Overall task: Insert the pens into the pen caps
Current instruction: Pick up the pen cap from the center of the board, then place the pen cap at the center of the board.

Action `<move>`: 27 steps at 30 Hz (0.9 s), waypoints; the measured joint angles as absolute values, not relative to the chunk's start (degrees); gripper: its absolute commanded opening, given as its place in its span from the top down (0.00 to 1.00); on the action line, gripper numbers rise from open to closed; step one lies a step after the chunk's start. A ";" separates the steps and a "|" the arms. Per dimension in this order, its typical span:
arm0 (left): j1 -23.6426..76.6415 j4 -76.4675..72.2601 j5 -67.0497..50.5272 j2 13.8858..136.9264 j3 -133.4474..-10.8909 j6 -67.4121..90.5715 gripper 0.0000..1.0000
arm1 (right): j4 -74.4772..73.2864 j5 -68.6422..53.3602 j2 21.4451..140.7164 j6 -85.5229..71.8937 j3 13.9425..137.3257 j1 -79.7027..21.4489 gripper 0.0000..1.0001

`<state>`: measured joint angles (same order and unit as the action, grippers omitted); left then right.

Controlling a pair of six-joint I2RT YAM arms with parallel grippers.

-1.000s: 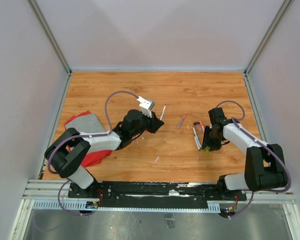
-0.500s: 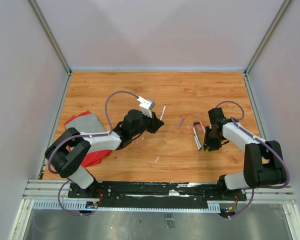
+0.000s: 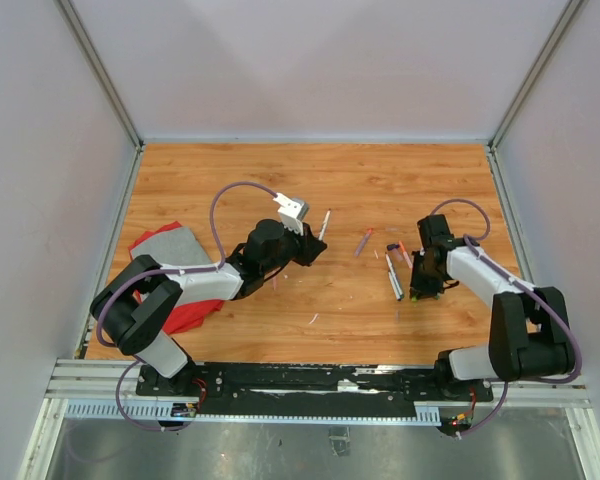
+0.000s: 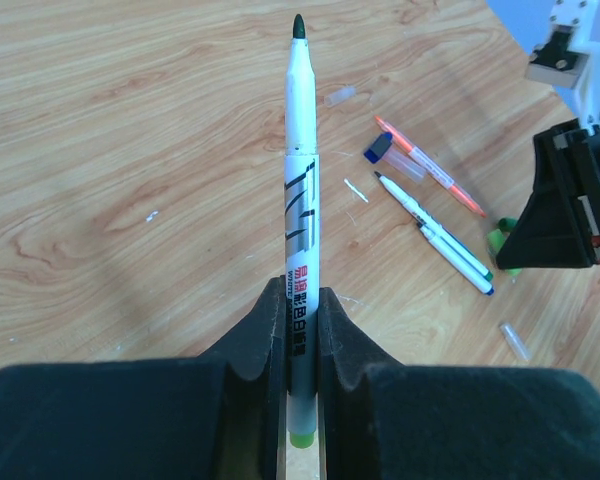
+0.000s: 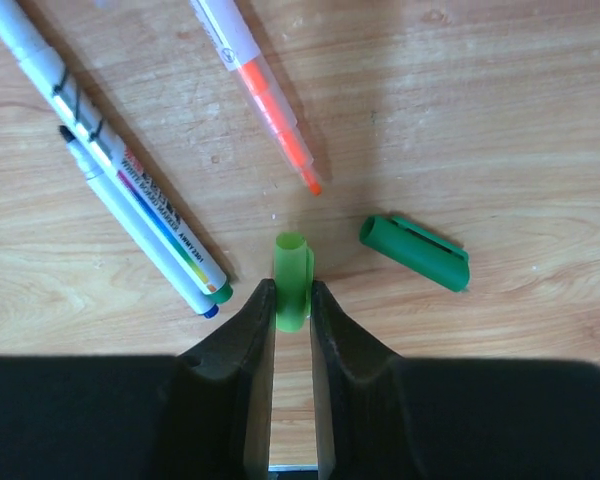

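My left gripper (image 4: 300,302) is shut on a white pen (image 4: 302,150) with a green rear end. The pen's dark green tip points away, above the table. In the top view that left gripper (image 3: 315,249) sits mid-table with the pen (image 3: 325,224) sticking out. My right gripper (image 5: 292,296) is down at the table, shut on a light green pen cap (image 5: 292,268), whose open end faces away from the jaws. A darker green cap (image 5: 416,253) lies just to its right. An orange pen (image 5: 261,88) and two white pens (image 5: 115,175) lie ahead to the left.
A red and grey cloth (image 3: 168,282) lies under the left arm. A blue cap (image 4: 378,148) and clear caps (image 4: 340,96) lie near the orange pen (image 4: 430,180). A pinkish pen (image 3: 364,241) lies mid-table. Grey walls enclose the wooden table (image 3: 310,180).
My right gripper's jaws have closed in onto the light green cap. The left gripper and its pen have not moved.
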<state>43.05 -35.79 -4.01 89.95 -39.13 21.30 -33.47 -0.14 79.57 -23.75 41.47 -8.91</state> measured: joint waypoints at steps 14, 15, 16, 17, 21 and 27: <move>42.85 -35.90 -0.05 88.88 -38.54 21.89 1.00 | -27.07 -12.60 58.92 -20.29 38.35 -8.91 0.99; 42.76 -35.90 0.27 88.86 -38.52 22.17 1.00 | -25.82 -14.85 58.00 -20.08 37.93 -8.93 0.99; 42.57 -35.92 0.51 88.86 -38.46 22.50 0.99 | -24.73 -16.82 57.34 -19.84 37.69 -8.99 0.99; 42.30 -35.92 0.78 88.77 -38.26 22.90 0.99 | -23.51 -18.87 56.77 -19.62 37.54 -9.02 0.99; 40.88 -35.90 2.07 87.66 -36.45 24.29 0.99 | -19.03 -23.38 55.27 -19.31 37.52 -10.35 0.99; 40.25 -35.92 4.82 86.39 -35.33 25.39 0.99 | -10.74 -23.53 52.23 -17.80 36.05 -19.22 0.99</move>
